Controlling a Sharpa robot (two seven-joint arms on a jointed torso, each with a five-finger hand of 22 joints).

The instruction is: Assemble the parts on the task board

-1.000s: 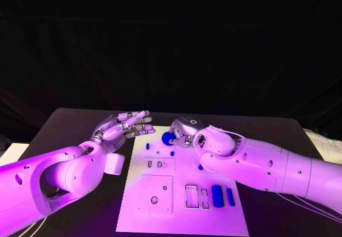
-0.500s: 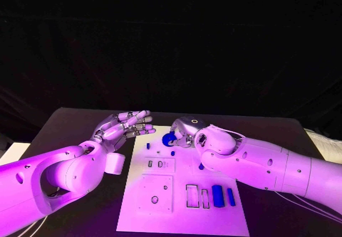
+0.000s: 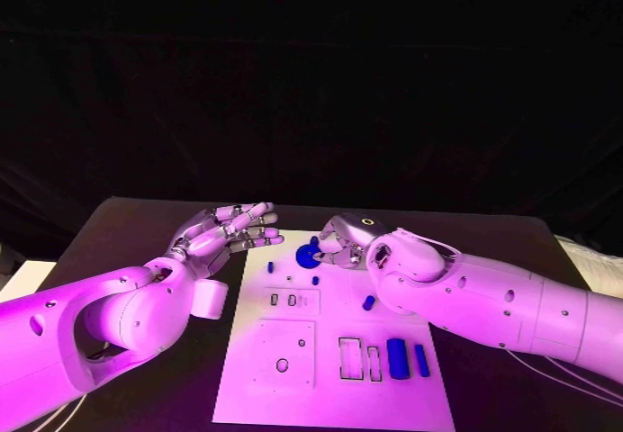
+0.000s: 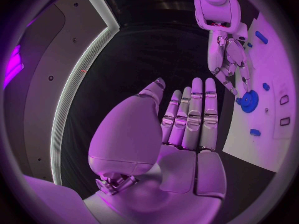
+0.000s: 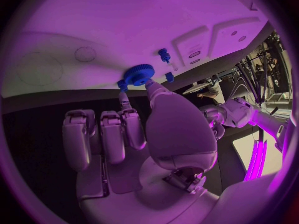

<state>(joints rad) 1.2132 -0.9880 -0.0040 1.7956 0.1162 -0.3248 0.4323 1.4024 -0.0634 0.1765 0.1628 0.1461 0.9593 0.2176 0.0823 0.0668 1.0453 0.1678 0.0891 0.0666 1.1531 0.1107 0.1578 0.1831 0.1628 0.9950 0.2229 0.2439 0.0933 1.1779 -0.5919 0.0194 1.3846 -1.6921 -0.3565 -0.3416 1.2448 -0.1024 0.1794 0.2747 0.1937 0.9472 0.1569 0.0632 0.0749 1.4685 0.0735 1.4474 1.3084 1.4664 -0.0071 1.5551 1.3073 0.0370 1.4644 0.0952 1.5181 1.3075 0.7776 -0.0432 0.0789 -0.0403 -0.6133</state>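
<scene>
Board (image 3: pixel 260 378) lies flat mid-table, white, long side running away from the robot. Near end has rectangular slots – two slim ones look empty, with two blue bars (image 3: pixel 397 357) lying just beside them to the right. Middle section carries a raised square plate with a small oval hole (image 3: pixel 282 364), and above it a smaller panel with short slots (image 3: pixel 274 299). Small blue pegs (image 3: pixel 270 266) stand at the far part, one more blue piece (image 3: pixel 369 302) sits close under the right forearm.

Blue gear (image 3: pixel 308 255) is at the far end of the board, toothed edge clear in the right wrist view (image 5: pixel 137 75). Right hand (image 3: pixel 340 241) is on it – only the thumb tip at the rim, other fingers curled in beside.

Left hand (image 3: pixel 228 231) hovers off the board's far left corner, palm sideways, fingers straight and close together, holding nothing; same flat pose in the left wrist view (image 4: pixel 187 129).

Table (image 3: pixel 130 234) is black and matte, backdrop behind it dark cloth.
</scene>
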